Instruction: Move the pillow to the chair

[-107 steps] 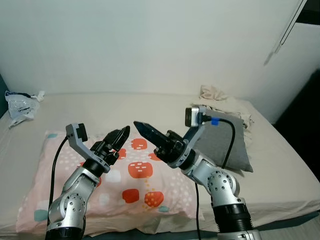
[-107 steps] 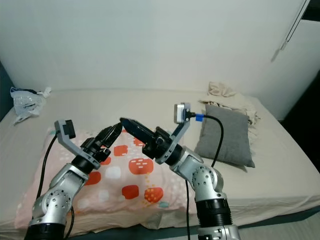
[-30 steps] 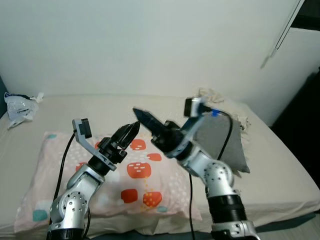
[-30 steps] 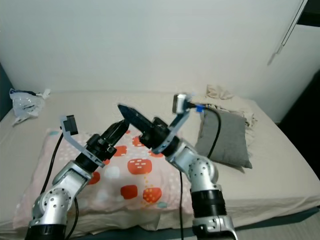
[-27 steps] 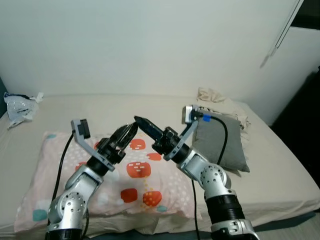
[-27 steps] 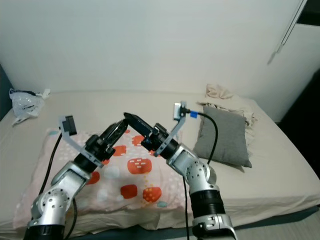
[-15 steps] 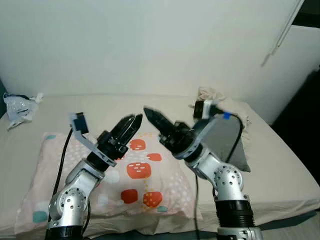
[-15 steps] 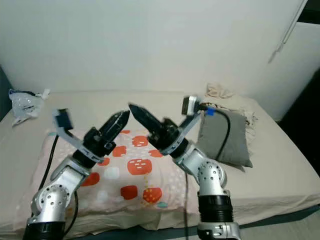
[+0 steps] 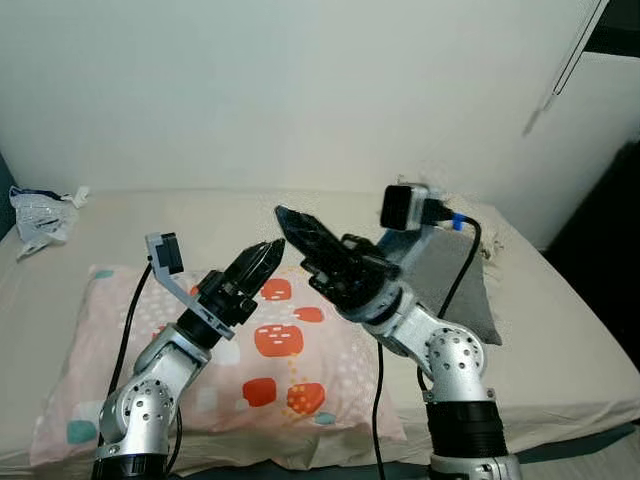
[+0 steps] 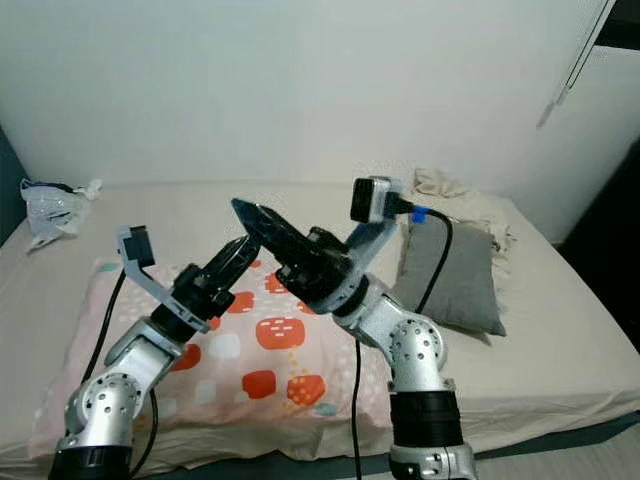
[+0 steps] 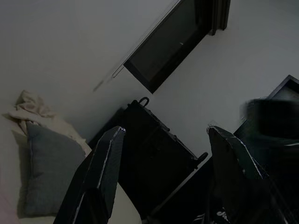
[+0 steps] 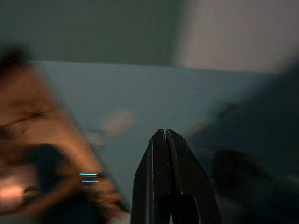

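The bed (image 9: 560, 360) carried the patterned pillow (image 9: 270, 385) below both raised hands, untouched. A grey cushion (image 9: 455, 290) lay beyond the right hand (image 9: 290, 225), whose fingers were pressed together; the left hand (image 9: 268, 255) stood apart. Risk: closed fingers would push, not grip, or either hand might take the wrong cushion.

Pink pillow (image 9: 270, 370) w/ red-orange, white & teal rounded patches lies flat on the beige bed (image 9: 560, 370), at its near-left part, long side running across. Its near edge sits close to the mattress front edge; surface looks soft, slightly rumpled. No chair seen.
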{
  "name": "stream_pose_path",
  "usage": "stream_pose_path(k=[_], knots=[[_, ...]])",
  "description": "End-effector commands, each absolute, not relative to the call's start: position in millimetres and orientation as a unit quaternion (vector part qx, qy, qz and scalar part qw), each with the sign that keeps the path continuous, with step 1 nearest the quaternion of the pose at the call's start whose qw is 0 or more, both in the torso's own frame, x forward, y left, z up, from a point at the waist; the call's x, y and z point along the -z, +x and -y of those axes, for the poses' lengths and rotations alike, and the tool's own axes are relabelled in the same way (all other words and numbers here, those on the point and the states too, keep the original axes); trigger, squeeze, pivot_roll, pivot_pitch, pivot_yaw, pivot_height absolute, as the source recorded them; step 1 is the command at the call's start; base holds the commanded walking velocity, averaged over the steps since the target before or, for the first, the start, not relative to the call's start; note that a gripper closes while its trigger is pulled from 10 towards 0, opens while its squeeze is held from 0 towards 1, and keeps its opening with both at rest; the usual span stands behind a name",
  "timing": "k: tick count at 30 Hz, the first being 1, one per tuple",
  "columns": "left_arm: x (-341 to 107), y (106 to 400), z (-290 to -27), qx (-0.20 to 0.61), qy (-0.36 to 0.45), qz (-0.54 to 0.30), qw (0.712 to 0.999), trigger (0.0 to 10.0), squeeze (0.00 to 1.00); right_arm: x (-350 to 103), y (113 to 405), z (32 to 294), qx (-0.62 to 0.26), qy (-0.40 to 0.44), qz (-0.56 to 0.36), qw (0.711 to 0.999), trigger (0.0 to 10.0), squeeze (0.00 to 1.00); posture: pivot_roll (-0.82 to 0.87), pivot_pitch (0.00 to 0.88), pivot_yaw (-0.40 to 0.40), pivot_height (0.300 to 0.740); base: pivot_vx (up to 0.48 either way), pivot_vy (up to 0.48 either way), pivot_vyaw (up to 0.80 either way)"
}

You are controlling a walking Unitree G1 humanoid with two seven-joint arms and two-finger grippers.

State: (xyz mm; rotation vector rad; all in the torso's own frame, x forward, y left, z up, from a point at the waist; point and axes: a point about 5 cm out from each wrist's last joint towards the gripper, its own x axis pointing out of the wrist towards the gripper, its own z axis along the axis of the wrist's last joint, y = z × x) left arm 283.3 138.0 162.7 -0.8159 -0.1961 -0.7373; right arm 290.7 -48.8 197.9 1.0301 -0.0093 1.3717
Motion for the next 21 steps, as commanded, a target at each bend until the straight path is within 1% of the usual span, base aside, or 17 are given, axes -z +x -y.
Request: stream_pose_path(k=[1, 3, 5, 7, 8, 9, 11, 12, 13, 14, 15, 18, 21], knots=[[-164.3, 282.0, -135.8, 0.356, -0.385, 0.091, 0.846, 10.0, 0.00, -178.2, 297.2, 45.9, -0.575, 0.404, -0.036, 0.710, 0.0, 0.00, -0.06, 0.001, -0.109, 0.740, 0.000, 0.000, 0.00], [-164.6, 282.0, -136.3, 0.356, -0.385, 0.092, 0.846, 10.0, 0.00, -173.6, 296.5, 43.9, -0.575, 0.387, -0.050, 0.720, 0.0, 0.00, -0.06, 0.000, -0.111, 0.740, 0.000, 0.000, 0.00], [-164.5, 282.1, -137.1, 0.356, -0.386, 0.092, 0.846, 10.0, 0.00, -175.6, 295.6, 42.4, -0.576, 0.391, -0.048, 0.716, 0.0, 0.00, -0.06, 0.000, -0.112, 0.740, 0.000, 0.000, 0.00], [-164.0, 282.2, -138.2, 0.353, -0.386, 0.092, 0.847, 10.0, 0.00, -182.9, 291.9, 40.1, -0.592, 0.397, -0.037, 0.700, 0.0, 0.00, -0.06, 0.000, -0.113, 0.740, 0.000, 0.000, 0.00], [-163.5, 282.4, -139.3, 0.351, -0.386, 0.092, 0.848, 10.0, 0.00, -195.2, 286.2, 39.5, -0.619, 0.413, -0.013, 0.668, 0.0, 0.00, -0.06, 0.000, -0.114, 0.740, 0.000, 0.000, 0.00], [-163.5, 282.4, -139.3, 0.351, -0.386, 0.092, 0.848, 10.0, 0.00, -195.2, 286.2, 39.5, -0.619, 0.413, -0.013, 0.668, 0.0, 0.00, -0.06, 0.000, -0.114, 0.740, 0.000, 0.000, 0.00], [-162.8, 282.5, -140.3, 0.349, -0.387, 0.092, 0.849, 10.0, 0.00, -209.5, 280.6, 41.1, -0.644, 0.436, 0.019, 0.629, 0.0, 0.00, -0.06, 0.000, -0.113, 0.740, 0.000, 0.000, 0.00], [-162.8, 282.5, -140.3, 0.349, -0.387, 0.092, 0.849, 10.0, 0.00, -209.5, 280.6, 41.1, -0.644, 0.436, 0.019, 0.629, 0.0, 0.00, -0.06, 0.000, -0.113, 0.740, 0.000, 0.000, 0.00], [-158.7, 283.5, -141.2, 0.337, -0.385, 0.080, 0.855, 10.0, 0.00, -223.6, 275.9, 43.7, -0.666, 0.452, 0.053, 0.591, 0.0, 0.00, -0.05, 0.000, -0.107, 0.740, 0.000, 0.000, 0.00], [-156.3, 284.1, -141.8, 0.331, -0.383, 0.074, 0.859, 10.0, 0.00, -227.5, 274.5, 44.6, -0.672, 0.456, 0.063, 0.581, 0.0, 0.00, -0.05, 0.000, -0.107, 0.740, 0.000, 0.000, 0.00], [-150.2, 287.1, -143.1, 0.314, -0.377, 0.053, 0.870, 10.0, 0.00, -231.5, 273.7, 45.7, -0.676, 0.458, 0.072, 0.573, 0.0, 0.00, -0.05, 0.000, -0.103, 0.740, 0.000, 0.000, 0.00], [-133.6, 294.6, -148.9, 0.273, -0.349, 0.011, 0.896, 10.0, 0.00, -234.6, 273.0, 44.8, -0.680, 0.456, 0.081, 0.569, 0.0, 0.00, -0.05, 0.000, -0.085, 0.740, 0.000, 0.000, 0.00], [-138.4, 295.8, -149.9, 0.272, -0.358, 0.023, 0.893, 10.0, 0.00, -232.9, 272.7, 43.9, -0.679, 0.452, 0.079, 0.572, 0.0, 0.00, -0.05, 0.000, -0.082, 0.740, 0.000, 0.000, 0.00]])
